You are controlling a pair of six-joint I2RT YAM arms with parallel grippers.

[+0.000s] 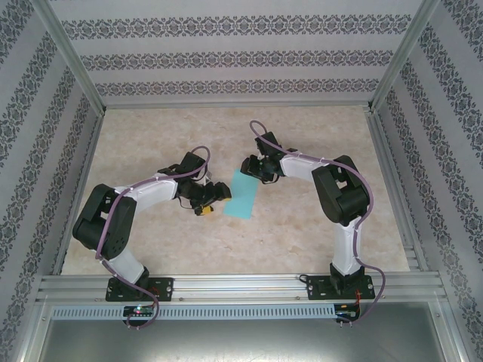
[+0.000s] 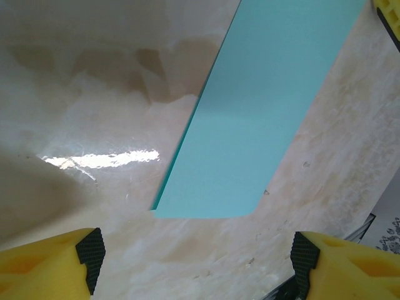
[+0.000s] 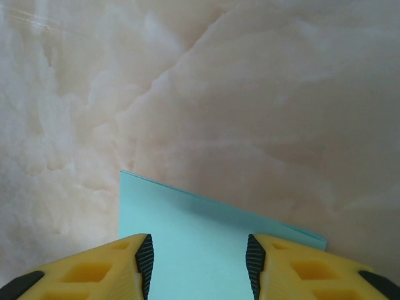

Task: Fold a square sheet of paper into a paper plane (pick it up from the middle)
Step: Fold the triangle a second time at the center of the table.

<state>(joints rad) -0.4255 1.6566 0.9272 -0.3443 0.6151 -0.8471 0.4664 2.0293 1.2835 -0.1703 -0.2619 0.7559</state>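
Observation:
The square sheet of paper is turquoise and lies on the marble table as a narrow rectangle, apparently folded in half. Its long left edge shows a double layer in the left wrist view, where the paper stretches away from me. My left gripper is just left of its near end, and this left gripper stands open with bare table between its fingers. My right gripper is at the paper's far end. In the right wrist view the right gripper is open, its jaws apart above the flat paper.
Patterned walls enclose the table on three sides. Aluminium posts stand at the back corners, and a rail runs along the near edge by the arm bases. Bare marble tabletop surrounds the paper.

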